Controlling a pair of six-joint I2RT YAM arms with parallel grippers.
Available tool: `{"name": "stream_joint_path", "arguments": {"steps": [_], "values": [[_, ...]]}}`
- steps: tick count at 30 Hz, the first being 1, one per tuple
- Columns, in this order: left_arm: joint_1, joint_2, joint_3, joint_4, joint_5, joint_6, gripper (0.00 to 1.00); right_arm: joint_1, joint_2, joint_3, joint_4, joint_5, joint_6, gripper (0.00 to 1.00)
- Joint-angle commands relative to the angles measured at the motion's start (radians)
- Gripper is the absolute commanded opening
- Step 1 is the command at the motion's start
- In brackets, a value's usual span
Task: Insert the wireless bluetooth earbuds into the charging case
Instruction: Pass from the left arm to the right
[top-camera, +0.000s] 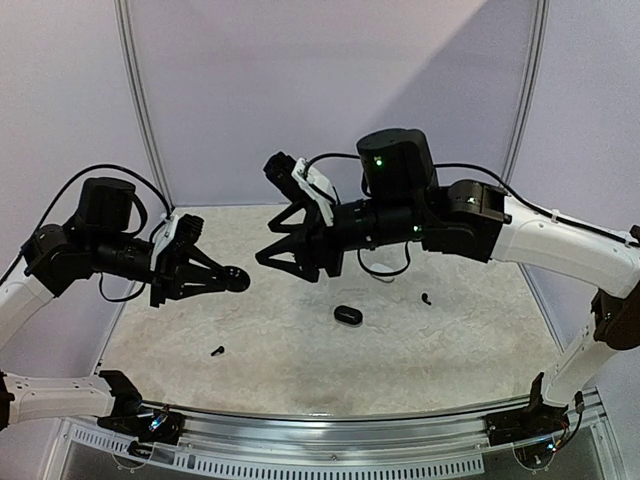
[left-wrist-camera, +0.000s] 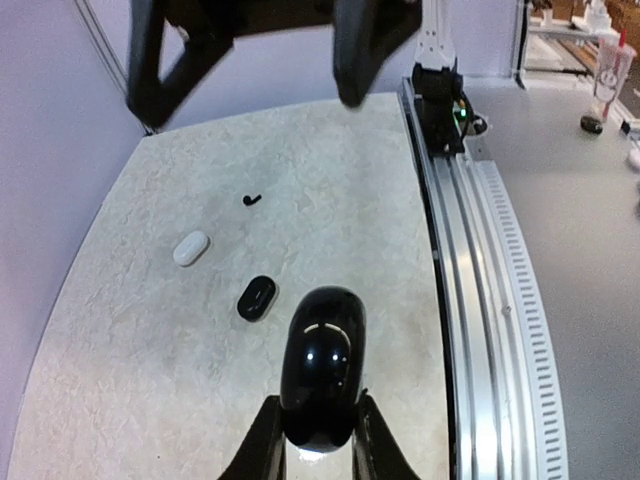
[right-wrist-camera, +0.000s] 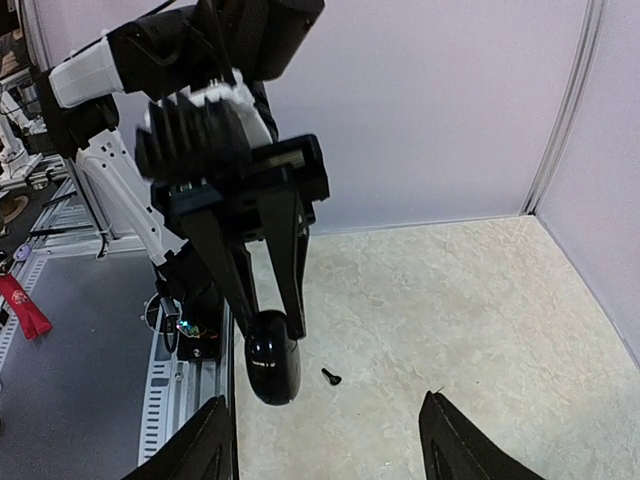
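My left gripper (top-camera: 228, 279) is shut on a glossy black charging case (top-camera: 237, 279) and holds it in the air over the left of the table; the case looks closed in the left wrist view (left-wrist-camera: 322, 360). My right gripper (top-camera: 293, 262) is open and empty, raised above the table's middle and facing the left gripper. One black earbud (top-camera: 217, 350) lies near the front left, also in the right wrist view (right-wrist-camera: 331, 376). Another black earbud (top-camera: 426, 298) lies to the right, also in the left wrist view (left-wrist-camera: 251, 199).
A smaller black case (top-camera: 347, 315) lies on the table's middle, also in the left wrist view (left-wrist-camera: 256, 297). A white case (left-wrist-camera: 191, 248) lies beyond it, hidden in the top view. A metal rail (top-camera: 330, 425) runs along the near edge.
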Motion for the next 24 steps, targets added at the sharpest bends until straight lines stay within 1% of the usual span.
{"name": "stream_joint_path", "arguments": {"steps": [1, 5, 9, 12, 14, 18, 24], "values": [[-0.033, 0.017, 0.036, -0.148, -0.082, 0.146, 0.0, 0.011, 0.072, 0.087, -0.189, 0.014, -0.065, 0.65], [-0.043, 0.019, 0.036, -0.136, -0.083, 0.127, 0.0, 0.013, 0.116, 0.121, -0.139, -0.025, -0.053, 0.65], [-0.047, 0.02, 0.037, -0.129, -0.086, 0.121, 0.0, 0.013, 0.163, 0.16, -0.131, -0.032, -0.037, 0.64], [-0.047, 0.019, 0.036, -0.129, -0.091, 0.121, 0.0, 0.016, 0.191, 0.158, -0.096, -0.06, -0.014, 0.64], [-0.048, 0.018, 0.034, -0.128, -0.093, 0.12, 0.0, 0.02, 0.207, 0.161, -0.083, -0.078, -0.005, 0.62], [-0.048, 0.016, 0.03, -0.123, -0.095, 0.115, 0.0, 0.022, 0.233, 0.166, -0.076, -0.096, 0.006, 0.56], [-0.048, 0.015, 0.025, -0.116, -0.1, 0.108, 0.0, 0.024, 0.251, 0.167, -0.061, -0.152, 0.018, 0.58]]}}
